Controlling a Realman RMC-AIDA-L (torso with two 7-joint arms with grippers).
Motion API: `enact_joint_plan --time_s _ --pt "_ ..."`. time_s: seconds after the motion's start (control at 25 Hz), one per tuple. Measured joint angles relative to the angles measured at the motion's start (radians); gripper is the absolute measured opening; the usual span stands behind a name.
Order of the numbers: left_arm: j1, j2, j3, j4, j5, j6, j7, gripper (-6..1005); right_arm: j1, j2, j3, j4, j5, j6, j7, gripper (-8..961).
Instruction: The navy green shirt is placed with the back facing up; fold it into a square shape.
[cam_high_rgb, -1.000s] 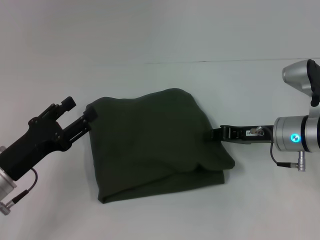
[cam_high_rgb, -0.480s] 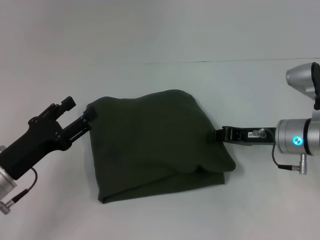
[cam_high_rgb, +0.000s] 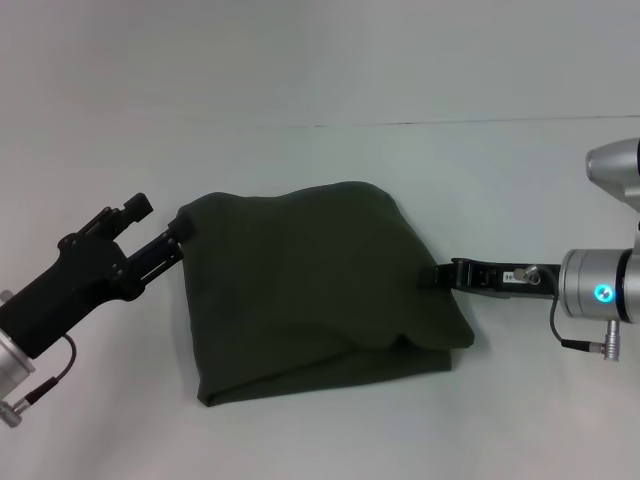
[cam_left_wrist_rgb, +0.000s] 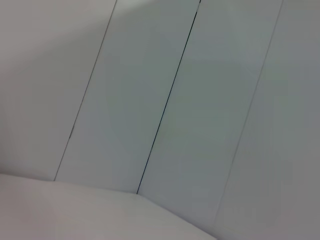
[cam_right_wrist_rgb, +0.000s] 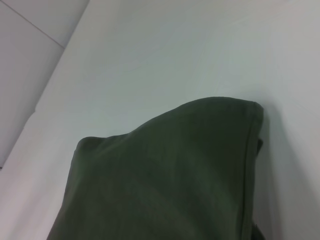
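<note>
The navy green shirt (cam_high_rgb: 310, 285) lies folded into a rough block in the middle of the white table, plain side up. My left gripper (cam_high_rgb: 181, 234) is at the shirt's far left corner, wide open. My right gripper (cam_high_rgb: 440, 274) reaches in level from the right and is shut on the shirt's right edge, where the cloth draws to a point. The right wrist view shows the shirt (cam_right_wrist_rgb: 165, 185) close up, with a hemmed corner. Only wall panels and a table edge appear in the left wrist view.
The white table (cam_high_rgb: 320, 430) runs on all sides of the shirt and meets a pale wall (cam_high_rgb: 320, 60) behind it. No other objects are in view.
My right arm has shifted slightly right, and the shirt's right edge has followed it a little. The left arm has stayed still.
</note>
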Motion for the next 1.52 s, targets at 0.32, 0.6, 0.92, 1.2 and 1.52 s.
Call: enact_joint_plan --time_s 0.32,0.6,0.92,1.2,1.52 --pt "-0.005 0.0 0.002 -0.002 0.0 -0.011 0.0 790 -0.035 0.001 0.0 0.0 0.057 -0.036 -0.041 16" --pt "-0.009 0.0 0.004 0.001 0.0 -0.011 -0.012 790 -0.057 0.002 0.0 0.0 0.083 -0.039 -0.06 16" --pt "-0.014 0.001 0.0 0.001 0.0 -0.015 -0.014 789 -0.068 0.007 0.0 0.006 0.121 -0.026 -0.084 17" --pt "-0.022 0.002 0.004 0.005 0.002 -0.035 -0.034 788 -0.093 0.013 0.002 0.01 0.162 -0.009 -0.118 17" --pt "-0.027 0.002 0.004 0.005 0.002 -0.035 -0.034 787 -0.115 0.016 0.002 0.011 0.193 -0.016 -0.156 17"
